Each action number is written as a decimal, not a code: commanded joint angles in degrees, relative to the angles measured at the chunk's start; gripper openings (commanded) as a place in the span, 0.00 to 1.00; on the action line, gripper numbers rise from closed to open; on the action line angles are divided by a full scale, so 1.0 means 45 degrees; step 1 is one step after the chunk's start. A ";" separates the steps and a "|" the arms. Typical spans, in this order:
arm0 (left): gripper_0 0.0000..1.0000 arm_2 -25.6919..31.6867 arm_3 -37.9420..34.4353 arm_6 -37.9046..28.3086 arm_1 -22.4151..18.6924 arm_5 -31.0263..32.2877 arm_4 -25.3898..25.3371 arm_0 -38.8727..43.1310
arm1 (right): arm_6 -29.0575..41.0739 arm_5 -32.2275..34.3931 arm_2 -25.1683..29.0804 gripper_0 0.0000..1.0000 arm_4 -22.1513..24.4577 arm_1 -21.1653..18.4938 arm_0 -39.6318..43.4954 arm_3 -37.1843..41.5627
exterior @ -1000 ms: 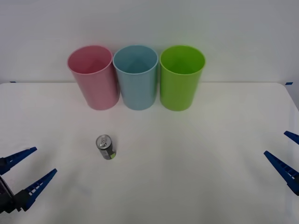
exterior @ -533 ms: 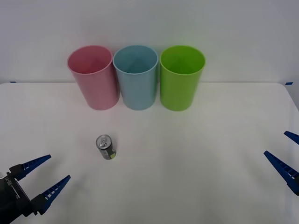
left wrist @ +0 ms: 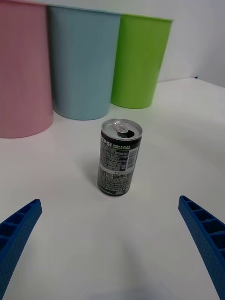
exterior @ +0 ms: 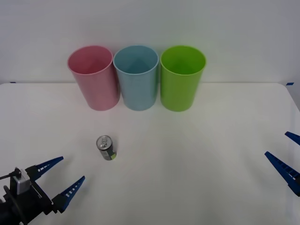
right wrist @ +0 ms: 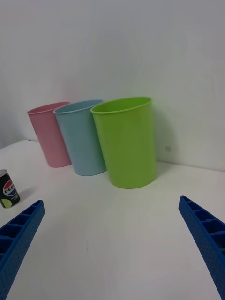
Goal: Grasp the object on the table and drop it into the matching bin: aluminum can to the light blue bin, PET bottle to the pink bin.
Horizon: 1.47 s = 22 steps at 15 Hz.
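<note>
Front view: a white table (exterior: 187, 154) carries three tall tapered bins standing upright in a row along its far edge, rims nearly touching. From the robot's left they are the pink bin (exterior: 93, 79), the light blue bin (exterior: 137, 79) and a lime green bin (exterior: 182, 79). The aluminum can (exterior: 106, 147) stands alone on the open tabletop, nearer the robot than the bins and well apart from them, roughly in front of the gap between pink and light blue. It is upright, long axis vertical, silver top with pull tab facing up. The left gripper (exterior: 58, 177) sits low at the near left, fingers spread wide with nothing between them, aimed toward the can; this looks like an approach lined up for a side grasp. The right gripper (exterior: 290, 157) is parked at the right edge, fingers apart.

Right wrist view: the three bins line up against the wall, green nearest, and the can shows small to one side on the table. The blue fingertips (right wrist: 18, 229) are wide apart and hold nothing.

Left wrist view: the can (left wrist: 118, 157) stands centred ahead between the splayed blue fingers (left wrist: 18, 225), not yet reached. Its label text runs level, confirming it is upright. The light blue bin (left wrist: 82, 65), its likely destination, rises directly behind.
</note>
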State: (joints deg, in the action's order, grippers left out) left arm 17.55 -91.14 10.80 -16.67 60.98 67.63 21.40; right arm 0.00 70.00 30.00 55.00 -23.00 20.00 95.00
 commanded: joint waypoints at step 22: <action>1.00 -0.1205 0.2617 0.1740 0.1927 -0.1853 0.1652 -0.2997 | 0.0000 0.0000 0.0000 1.00 0.0000 0.0000 0.0000 0.0000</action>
State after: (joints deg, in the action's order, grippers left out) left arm 12.12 -79.48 18.50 -8.33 52.96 74.65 8.23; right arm 0.00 70.00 30.00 55.00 -23.00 20.00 95.00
